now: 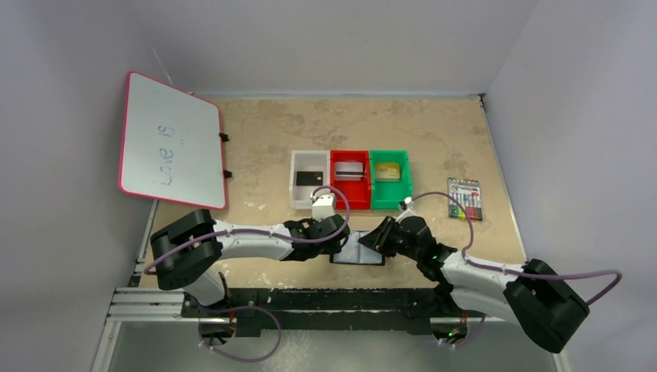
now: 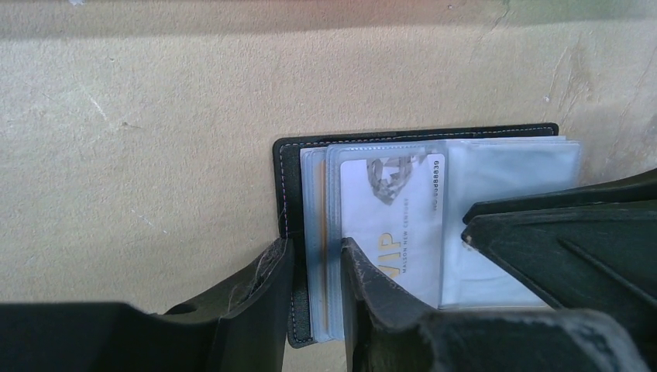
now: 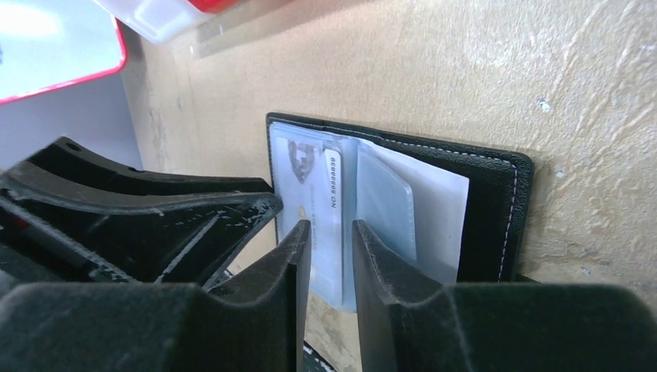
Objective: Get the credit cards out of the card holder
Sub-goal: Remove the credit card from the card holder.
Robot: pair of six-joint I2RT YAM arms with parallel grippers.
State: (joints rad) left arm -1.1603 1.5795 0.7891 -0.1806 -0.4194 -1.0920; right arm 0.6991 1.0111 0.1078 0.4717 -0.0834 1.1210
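Top external view puts the card holder (image 1: pixel 358 252) open and flat on the table (image 1: pixel 263 132) at lower centre, wedged between the two arm tips. The credit cards (image 1: pixel 349 169) lie well apart from it, higher in the frame: the black card (image 1: pixel 309 178) in the white bin (image 1: pixel 298 198), the silver-grey one in the red bin (image 1: pixel 356 194), the gold-tan card (image 1: pixel 387 171) in the green bin (image 1: pixel 387 198).

In the left wrist view a white card (image 2: pixel 395 209) printed "VIP" sits inside a clear sleeve of the holder. Whether it is meant to come out too, I cannot say.

The left gripper (image 2: pixel 316 249) has its jaws slightly spread, straddling the stacked sleeve edges near the holder's left border. The right gripper (image 3: pixel 331 229) stands the same way, narrowly parted over the middle sleeves. Neither seems to pinch anything, though the low angle makes contact hard to judge.

With three cards binned, the step looks like taking hold of the holder. To do that well, close both jaws until the plastic is held firmly. If the white card must go, pin the leather edge with one pincer and slide the card along its sleeve's mouth.

A marker pack (image 1: pixel 465 198) lies at right, a whiteboard (image 1: pixel 170 143) at upper left.
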